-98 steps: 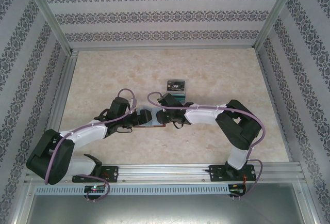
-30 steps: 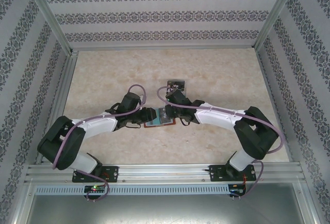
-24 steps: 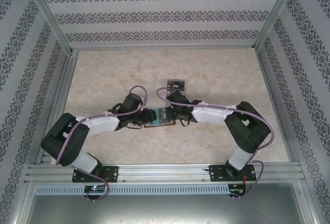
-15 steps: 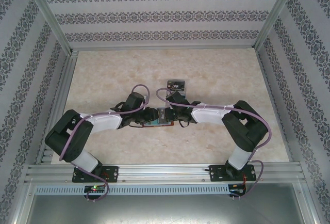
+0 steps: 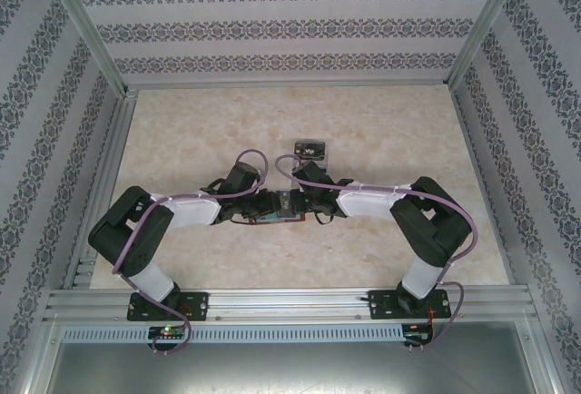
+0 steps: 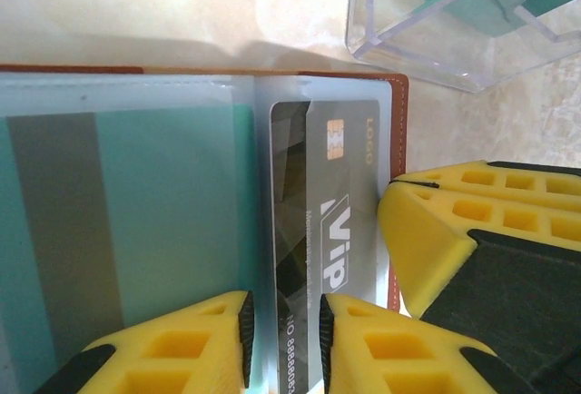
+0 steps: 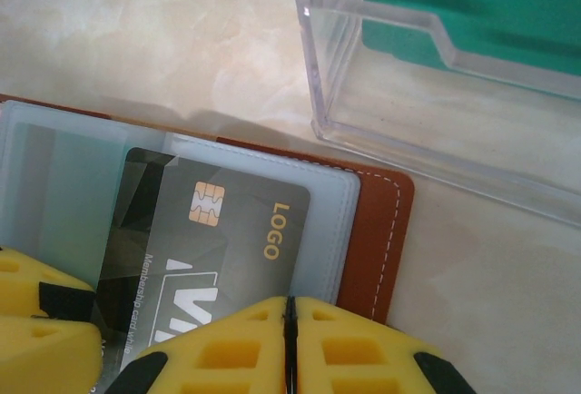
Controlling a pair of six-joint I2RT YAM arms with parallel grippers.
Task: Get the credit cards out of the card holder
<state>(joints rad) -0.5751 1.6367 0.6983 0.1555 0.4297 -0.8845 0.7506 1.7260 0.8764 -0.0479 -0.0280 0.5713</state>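
The card holder (image 5: pixel 272 216) lies open on the table between my two grippers, its brown leather rim (image 7: pixel 383 231) framing translucent sleeves. A grey VIP card (image 6: pixel 331 203) sits in the right sleeve and a teal card (image 6: pixel 154 212) in the left one. My left gripper (image 6: pixel 283 349) stands narrowly open over the fold, its pads either side of the grey card's (image 7: pixel 218 221) inner edge. My right gripper (image 7: pixel 289 321) is shut, tips resting on that card's outer edge near the rim. In the left wrist view its yellow fingers (image 6: pixel 436 240) show at the right.
A clear plastic box (image 5: pixel 309 151) stands just beyond the holder, close to the right gripper. It holds a teal card (image 7: pixel 454 13), and its near wall (image 7: pixel 436 131) is a short way from the holder's rim. Aluminium frame rails border the table.
The left arm has stretched rightward, bringing its gripper over the holder. The right gripper shifted slightly rightward over the holder and has stayed put for the last second.
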